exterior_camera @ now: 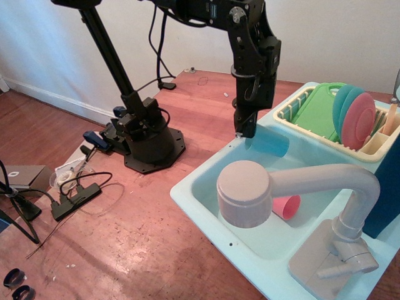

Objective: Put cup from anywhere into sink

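The teal-blue cup (269, 142) lies on its side in my gripper (248, 132), held by its rim end, just above the far left part of the basin. The gripper is shut on the cup and points down. The light aqua sink (200, 187) fills the lower right, with its grey-beige faucet (275, 187) reaching over the basin. A pink cup (286, 206) lies on its side in the basin under the faucet head.
A cream dish rack (300, 119) with a green board and teal and pink plates stands behind the basin. The arm's black base (147, 147) sits on the wooden tabletop to the left. Cables and a black box (75, 194) lie at far left.
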Controlling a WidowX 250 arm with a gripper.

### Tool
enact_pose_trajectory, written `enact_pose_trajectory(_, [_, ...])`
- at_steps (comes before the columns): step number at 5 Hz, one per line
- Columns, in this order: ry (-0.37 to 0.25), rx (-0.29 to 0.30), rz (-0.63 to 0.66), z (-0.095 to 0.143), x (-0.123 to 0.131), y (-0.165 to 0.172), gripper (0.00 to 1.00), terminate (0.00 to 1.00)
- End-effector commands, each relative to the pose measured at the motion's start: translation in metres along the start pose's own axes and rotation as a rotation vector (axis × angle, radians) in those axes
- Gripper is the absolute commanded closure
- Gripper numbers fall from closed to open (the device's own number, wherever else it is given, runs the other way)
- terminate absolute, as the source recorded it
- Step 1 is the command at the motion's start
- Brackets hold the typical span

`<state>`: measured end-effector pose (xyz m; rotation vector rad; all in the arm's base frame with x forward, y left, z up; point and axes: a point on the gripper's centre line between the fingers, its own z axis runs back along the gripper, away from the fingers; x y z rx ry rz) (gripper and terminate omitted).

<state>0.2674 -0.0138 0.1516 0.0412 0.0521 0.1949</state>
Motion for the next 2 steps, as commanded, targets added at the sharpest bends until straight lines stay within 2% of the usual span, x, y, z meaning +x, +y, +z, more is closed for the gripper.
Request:
enact_pose_trajectory(1, [0.021,-0.033,-0.002,-0.0043,-0.0088,0.0045,0.0,0.0])
enact_pose_trajectory(2, [0.015,-0.033,-0.003,-0.0006,-0.0091,0.009,0.0,1.0])
